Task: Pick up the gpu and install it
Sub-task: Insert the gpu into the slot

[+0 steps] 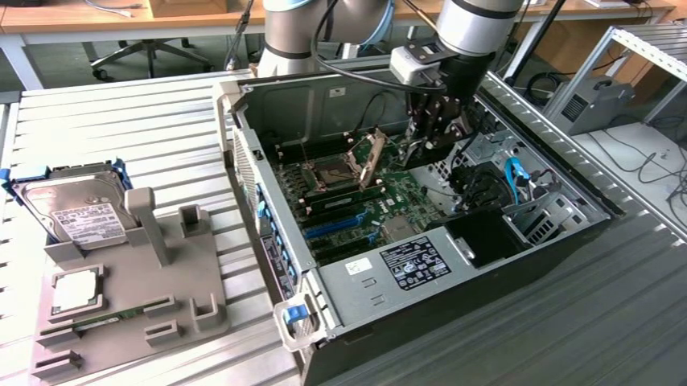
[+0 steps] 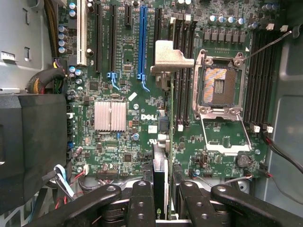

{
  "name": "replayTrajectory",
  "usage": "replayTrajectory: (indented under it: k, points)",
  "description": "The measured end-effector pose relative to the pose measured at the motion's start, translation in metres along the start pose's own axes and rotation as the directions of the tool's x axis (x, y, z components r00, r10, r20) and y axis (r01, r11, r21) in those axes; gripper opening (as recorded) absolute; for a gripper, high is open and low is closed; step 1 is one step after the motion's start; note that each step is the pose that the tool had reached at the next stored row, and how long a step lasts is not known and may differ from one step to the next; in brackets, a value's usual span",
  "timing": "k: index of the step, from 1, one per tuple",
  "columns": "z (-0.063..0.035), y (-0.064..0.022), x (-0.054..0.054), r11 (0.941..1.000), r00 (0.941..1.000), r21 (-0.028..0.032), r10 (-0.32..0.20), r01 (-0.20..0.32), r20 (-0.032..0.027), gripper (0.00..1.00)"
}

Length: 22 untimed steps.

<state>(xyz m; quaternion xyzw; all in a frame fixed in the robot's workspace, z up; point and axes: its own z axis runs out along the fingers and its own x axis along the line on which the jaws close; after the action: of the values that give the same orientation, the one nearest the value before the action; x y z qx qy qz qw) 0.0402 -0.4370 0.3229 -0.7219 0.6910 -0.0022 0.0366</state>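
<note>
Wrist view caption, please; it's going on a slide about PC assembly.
Gripper holds the gpu edge-on above the Dell motherboard, silver bracket leading, beside the open CPU socket.

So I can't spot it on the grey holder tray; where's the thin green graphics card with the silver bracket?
The thin green graphics card is clamped edge-on in the gripper, held above the motherboard inside the open computer case.

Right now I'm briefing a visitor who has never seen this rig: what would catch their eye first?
The open computer case lying on its side, green motherboard exposed, dominates the scene. The gripper hangs inside it, shut on the gpu, held edge-on above the board with its silver bracket leading. On the exterior view's left, a grey fixture holds a hard drive.
</note>
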Motion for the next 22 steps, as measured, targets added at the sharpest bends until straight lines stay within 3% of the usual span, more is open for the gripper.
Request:
replayTrajectory:
  k: [22]
  points:
    - [0.0051, 0.0011, 0.0002, 1.0, 1.0, 0.0, 0.0, 0.0, 0.0, 0.26]
